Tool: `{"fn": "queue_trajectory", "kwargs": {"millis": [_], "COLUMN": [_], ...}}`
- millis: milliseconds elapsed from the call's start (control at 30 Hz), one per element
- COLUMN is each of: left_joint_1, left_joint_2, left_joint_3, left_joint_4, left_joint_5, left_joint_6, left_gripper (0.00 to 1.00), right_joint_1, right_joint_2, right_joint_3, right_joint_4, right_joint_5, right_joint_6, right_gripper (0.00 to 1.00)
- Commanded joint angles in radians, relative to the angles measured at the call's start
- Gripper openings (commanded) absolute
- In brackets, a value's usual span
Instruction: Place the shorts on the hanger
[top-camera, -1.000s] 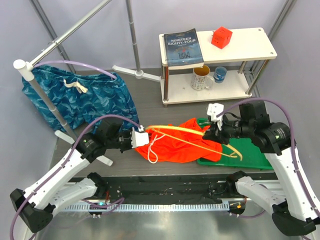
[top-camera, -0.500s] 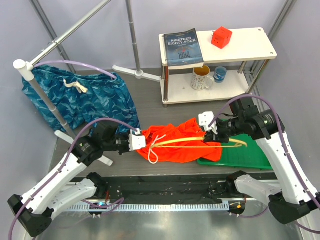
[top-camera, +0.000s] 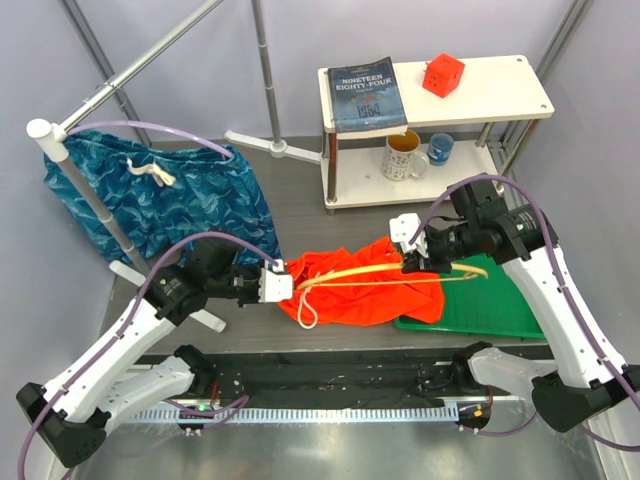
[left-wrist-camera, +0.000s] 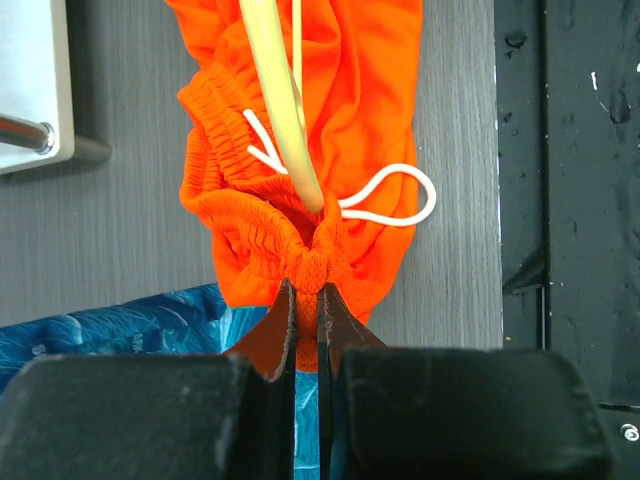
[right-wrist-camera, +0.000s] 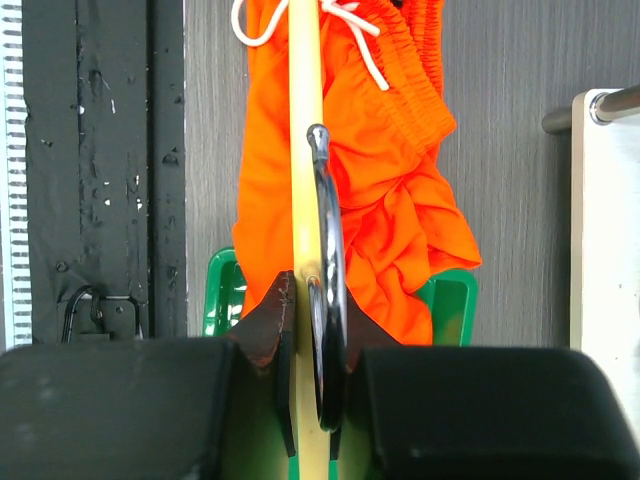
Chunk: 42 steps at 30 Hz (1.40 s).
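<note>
1. Since the earlier frames, the right end effector (top-camera: 412, 262) has turned but barely shifted, keeping the hanger (top-camera: 350, 275) across the shorts (top-camera: 350, 305).
2. Right end effector: nearly closed, clamped on the hanger's middle.
3. Left end effector (left-wrist-camera: 305, 290): pinched tight on the shorts' waistband.
4. Hanger tip enters the waistband opening.
5. Shorts lie on the worktop (top-camera: 300, 200), one end overlapping the green tray (top-camera: 490, 312).

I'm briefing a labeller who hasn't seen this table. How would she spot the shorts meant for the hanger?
On the grey table, front middle, partly over the green tray, lie the shorts. They are orange-red with the yellow hanger across them, unlike the blue wave-patterned shorts at back left.
</note>
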Motion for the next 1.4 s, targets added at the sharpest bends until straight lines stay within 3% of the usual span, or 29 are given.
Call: {"fn": "queue_trajectory", "kwargs": {"millis": [0,167,433,667,900,1133,1367], "left_joint_1": [0.003,0.003,-0.001,-0.009,-0.018,-0.083,-0.106], "left_joint_2": [0.029,0.054,0.134,0.266,0.378,0.333,0.339], "left_joint_3": [0.094,0.138,0.267,0.555,0.839,0.703,0.616], "left_joint_4": [-0.008,-0.031,-0.031,-0.084,-0.248,-0.154,-0.108], "left_joint_5": [0.040,0.069,0.092,0.083,0.124,0.052,-0.005], "left_joint_6": [0.019,0.014,-0.006,0.009,-0.018,-0.087,-0.165], "left_gripper": [0.02,0.02,0.00,0.00,0.00,0.05,0.21], "right_joint_1": [0.001,0.013,0.142,0.166,0.166,0.186,0.214], "right_joint_2": [0.028,0.050,0.067,0.094,0.102,0.076,0.053], "right_joint_3": [0.063,0.060,0.031,0.100,0.134,0.069,0.048], "right_joint_4": [0.062,0.130,0.219,0.378,0.521,0.634,0.671], "right_joint_5": [-0.049,-0.059,-0.023,-0.023,-0.006,-0.083,-0.111], "right_joint_6": [-0.018,0.012,0.058,0.198,0.351,0.440,0.460], "right_gripper": [0.01,0.01,0.01,0.01,0.01,0.01,0.01]}}
